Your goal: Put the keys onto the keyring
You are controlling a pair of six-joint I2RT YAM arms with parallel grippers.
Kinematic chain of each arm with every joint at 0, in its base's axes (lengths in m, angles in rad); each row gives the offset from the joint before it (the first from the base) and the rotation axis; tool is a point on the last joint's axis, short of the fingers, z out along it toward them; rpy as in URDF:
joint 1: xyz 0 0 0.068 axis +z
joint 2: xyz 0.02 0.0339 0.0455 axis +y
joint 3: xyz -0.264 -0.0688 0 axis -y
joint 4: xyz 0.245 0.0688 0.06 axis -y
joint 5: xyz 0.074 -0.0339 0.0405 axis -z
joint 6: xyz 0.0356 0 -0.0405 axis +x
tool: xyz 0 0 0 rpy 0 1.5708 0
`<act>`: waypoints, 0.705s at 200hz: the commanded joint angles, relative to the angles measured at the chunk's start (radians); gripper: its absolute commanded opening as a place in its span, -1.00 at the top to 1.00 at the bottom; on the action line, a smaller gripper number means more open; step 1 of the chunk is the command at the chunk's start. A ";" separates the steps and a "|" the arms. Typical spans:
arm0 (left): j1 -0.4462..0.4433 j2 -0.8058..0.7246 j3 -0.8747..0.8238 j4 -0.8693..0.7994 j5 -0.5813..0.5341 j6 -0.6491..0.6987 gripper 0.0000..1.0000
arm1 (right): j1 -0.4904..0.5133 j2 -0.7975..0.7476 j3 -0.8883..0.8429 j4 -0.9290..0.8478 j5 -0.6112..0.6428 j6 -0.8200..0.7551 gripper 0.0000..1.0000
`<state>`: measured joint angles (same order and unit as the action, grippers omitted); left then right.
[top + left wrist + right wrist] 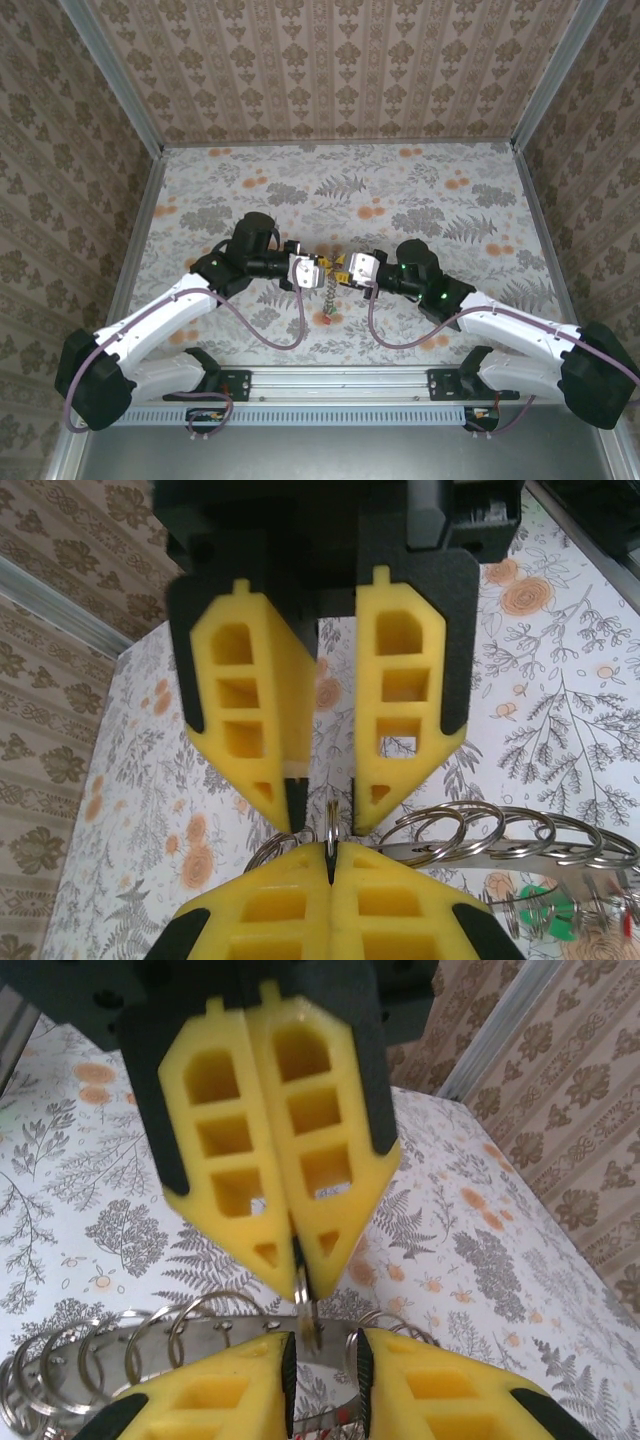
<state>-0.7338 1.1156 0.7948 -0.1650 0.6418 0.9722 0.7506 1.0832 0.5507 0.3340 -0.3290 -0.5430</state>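
Observation:
The keyring (328, 298) hangs between both grippers above the table's middle, a metal strip carrying several split rings (500, 835). My left gripper (330, 855) is shut on one thin ring at the strip's end. Facing it tip to tip, my right gripper (322, 1370) stands open with that ring (312, 1325) in the narrow gap between its black pads, touching neither. In the right wrist view the left gripper (300, 1275) pinches the ring from above. Keys dangle from the strip: a green head (548, 905) and a red one (627, 912); red shows at the chain's low end (328, 320).
The floral table (430, 190) is walled by patterned panels, with metal rails (140, 230) along its sides and a rail (340, 380) at the near edge by the arm bases.

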 commanded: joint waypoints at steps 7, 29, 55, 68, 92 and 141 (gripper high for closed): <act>-0.010 0.005 0.049 -0.024 0.012 0.010 1.00 | -0.002 -0.006 0.018 0.016 -0.007 0.020 0.48; -0.011 0.006 0.055 -0.025 0.008 -0.001 1.00 | -0.003 -0.008 0.019 0.005 -0.012 0.019 0.57; -0.010 0.014 0.072 -0.037 0.008 -0.009 1.00 | 0.001 0.001 0.018 0.004 -0.023 0.021 0.63; -0.011 0.026 0.094 -0.067 0.025 -0.008 1.00 | 0.003 0.010 0.021 0.002 -0.021 0.021 0.63; -0.011 0.050 0.127 -0.123 0.048 -0.002 1.00 | 0.007 0.020 0.034 -0.006 -0.019 0.017 0.69; -0.009 0.061 0.166 -0.194 0.065 -0.024 1.00 | 0.009 0.011 0.031 0.015 -0.013 0.027 1.00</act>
<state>-0.7353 1.1683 0.8959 -0.3038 0.6468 0.9699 0.7517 1.1015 0.5568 0.3286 -0.3290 -0.5320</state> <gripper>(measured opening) 0.045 0.056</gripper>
